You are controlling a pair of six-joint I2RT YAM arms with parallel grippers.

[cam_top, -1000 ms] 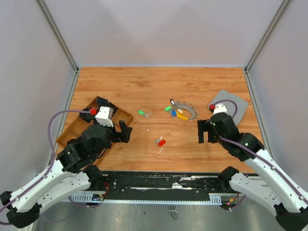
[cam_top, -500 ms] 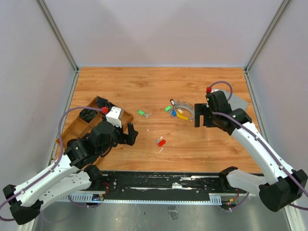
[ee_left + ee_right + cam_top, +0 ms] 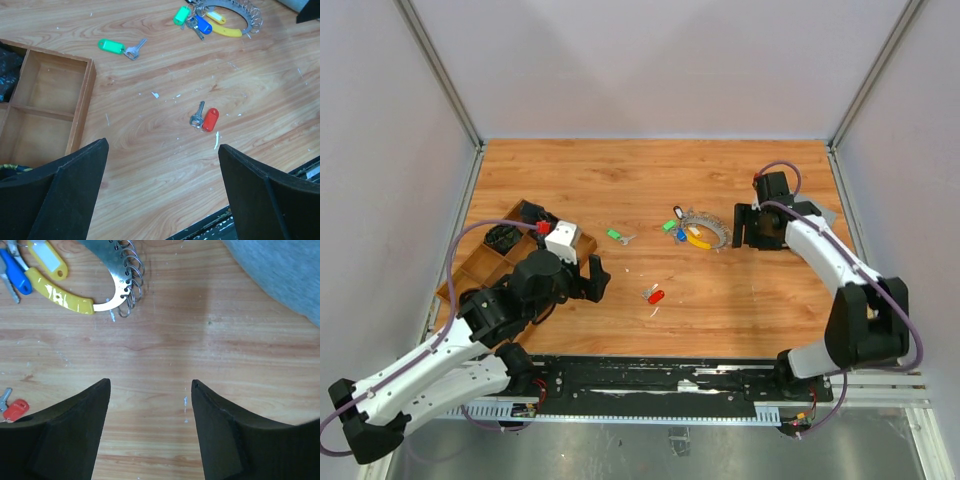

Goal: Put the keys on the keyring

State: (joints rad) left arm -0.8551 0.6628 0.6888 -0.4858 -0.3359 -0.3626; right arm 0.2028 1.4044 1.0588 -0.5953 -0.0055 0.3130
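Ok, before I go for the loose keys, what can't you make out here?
- Keyring: right wrist view shows one end only; the top edge cuts off the rest.
- Red key: same view, cut by the left edge.
- Tray: top view, left arm covers its near part; dark contents too small to name.
- Cloth: right wrist view, cut by the top-right corner.

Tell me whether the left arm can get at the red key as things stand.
Probably yes. The left pincer is open above the table, and the red key lies loose on bare wood just ahead of it, with nothing covering it or standing in between.
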